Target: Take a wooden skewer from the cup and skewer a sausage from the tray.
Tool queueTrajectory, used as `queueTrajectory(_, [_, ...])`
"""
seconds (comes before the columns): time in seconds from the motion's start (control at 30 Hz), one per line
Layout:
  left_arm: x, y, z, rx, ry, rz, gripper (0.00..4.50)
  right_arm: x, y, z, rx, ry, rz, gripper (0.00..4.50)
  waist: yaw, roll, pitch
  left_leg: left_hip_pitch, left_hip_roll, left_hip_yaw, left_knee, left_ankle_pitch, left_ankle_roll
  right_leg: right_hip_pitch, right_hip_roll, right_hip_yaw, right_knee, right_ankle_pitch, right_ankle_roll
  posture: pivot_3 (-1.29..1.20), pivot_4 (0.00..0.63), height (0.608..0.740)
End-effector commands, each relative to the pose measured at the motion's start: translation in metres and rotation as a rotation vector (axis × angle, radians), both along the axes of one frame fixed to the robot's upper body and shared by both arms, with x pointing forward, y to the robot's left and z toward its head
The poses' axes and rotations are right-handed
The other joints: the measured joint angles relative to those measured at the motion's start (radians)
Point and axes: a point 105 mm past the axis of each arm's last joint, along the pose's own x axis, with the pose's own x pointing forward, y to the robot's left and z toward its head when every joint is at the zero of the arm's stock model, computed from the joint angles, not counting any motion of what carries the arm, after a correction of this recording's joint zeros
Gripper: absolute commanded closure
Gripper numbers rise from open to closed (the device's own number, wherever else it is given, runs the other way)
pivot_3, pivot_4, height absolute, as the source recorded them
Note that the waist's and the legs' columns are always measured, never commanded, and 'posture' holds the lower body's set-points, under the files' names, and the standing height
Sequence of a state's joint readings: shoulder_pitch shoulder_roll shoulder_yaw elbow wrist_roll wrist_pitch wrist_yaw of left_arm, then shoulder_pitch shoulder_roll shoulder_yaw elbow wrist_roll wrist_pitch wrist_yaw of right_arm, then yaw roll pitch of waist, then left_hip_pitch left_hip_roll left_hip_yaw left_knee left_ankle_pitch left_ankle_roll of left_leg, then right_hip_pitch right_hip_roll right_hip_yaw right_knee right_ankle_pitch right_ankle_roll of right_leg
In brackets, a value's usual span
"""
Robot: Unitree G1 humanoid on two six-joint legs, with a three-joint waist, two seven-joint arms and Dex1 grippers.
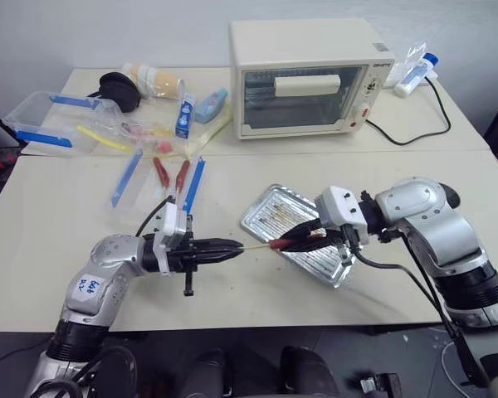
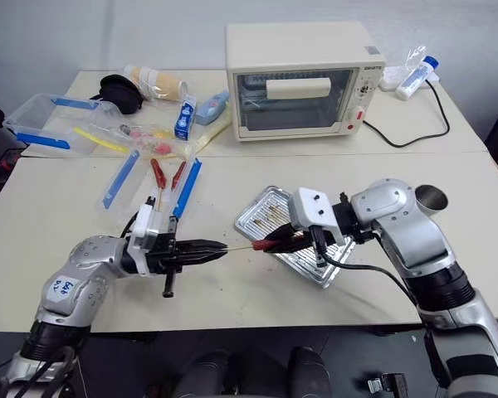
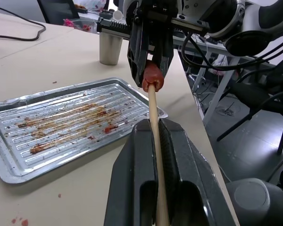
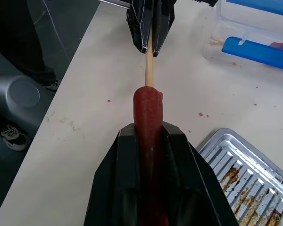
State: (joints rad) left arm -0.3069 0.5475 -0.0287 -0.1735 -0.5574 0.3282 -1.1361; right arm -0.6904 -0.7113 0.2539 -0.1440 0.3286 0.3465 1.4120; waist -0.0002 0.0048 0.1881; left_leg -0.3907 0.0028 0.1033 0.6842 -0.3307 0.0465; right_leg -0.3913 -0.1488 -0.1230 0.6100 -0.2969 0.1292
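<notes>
**A:** The sausage (image 4: 147, 117), the small slim glossy reddish-brown one, where is it?

**B:** Clamped lengthwise between my right gripper's (image 1: 284, 243) two black fingers, its tip poking out past them. In the head views that sits just below the middle of the frame, at the near left edge of the tray.

**A:** And the skewer?

**B:** The wooden skewer (image 3: 153, 123), a very thin straight pale tan stick, is pinched in my left gripper (image 1: 235, 245), fingers closed tight on it. It runs level toward the right of the frame, and its tip meets the exposed end of the sausage. How deep it sits inside, I cannot tell.

**A:** So the two grippers face each other?

**B:** Yes, tip to tip, close together, with a short stretch of bare skewer between them.

**A:** What lies beyond?

**B:** The tray (image 1: 270, 207), rectangular, shallow, silver metal with a ridged base and brown grease stains, lies right of centre on the pale tabletop (image 1: 66, 240). In my left wrist view the cup (image 3: 110, 47), a small plain grey metal tumbler, stands upright beyond the tray. Further up the frame is a cream toaster oven (image 1: 307, 76). At upper left lie clear plastic containers with blue edges (image 1: 46, 120), and in the nearer one two red sausages on sticks (image 1: 170, 176).
</notes>
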Motion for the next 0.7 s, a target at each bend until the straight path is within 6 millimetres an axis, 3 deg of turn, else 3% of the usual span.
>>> queueTrajectory(0.03, [-0.002,-0.02,0.002,-0.003,-0.027,-0.059,4.5,-0.009,0.019,0.01,0.029,-0.032,0.086,4.09,0.0,0.0,0.0,0.0,0.0,0.0,0.0,0.0,0.0,0.0,0.0,0.0,0.0,0.0,0.0,0.0,0.15,0.74])
queueTrajectory(0.37, [-0.002,-0.03,0.007,-0.057,-0.032,-0.05,4.5,-0.011,0.022,0.01,0.023,-0.011,0.091,4.09,0.0,0.0,0.0,0.0,0.0,0.0,0.0,0.0,0.0,0.0,0.0,0.0,0.0,0.0,0.0,0.0,0.15,0.74])
queueTrajectory(0.47, [0.0,-0.025,0.012,-0.077,-0.032,-0.033,4.5,-0.005,0.017,0.013,0.047,0.027,0.011,4.09,-0.001,0.0,0.0,0.0,0.0,0.0,0.0,0.0,0.0,0.0,0.0,0.0,0.001,0.0,0.0,0.0,0.15,0.74])
queueTrajectory(0.7, [0.009,0.022,0.011,-0.023,-0.05,0.124,4.5,-0.005,-0.032,0.014,0.033,0.032,-0.133,1.94,0.003,0.0,0.0,0.0,0.0,-0.001,0.0,0.0,0.0,0.0,0.0,-0.001,0.0,0.0,0.0,0.0,0.15,0.74])
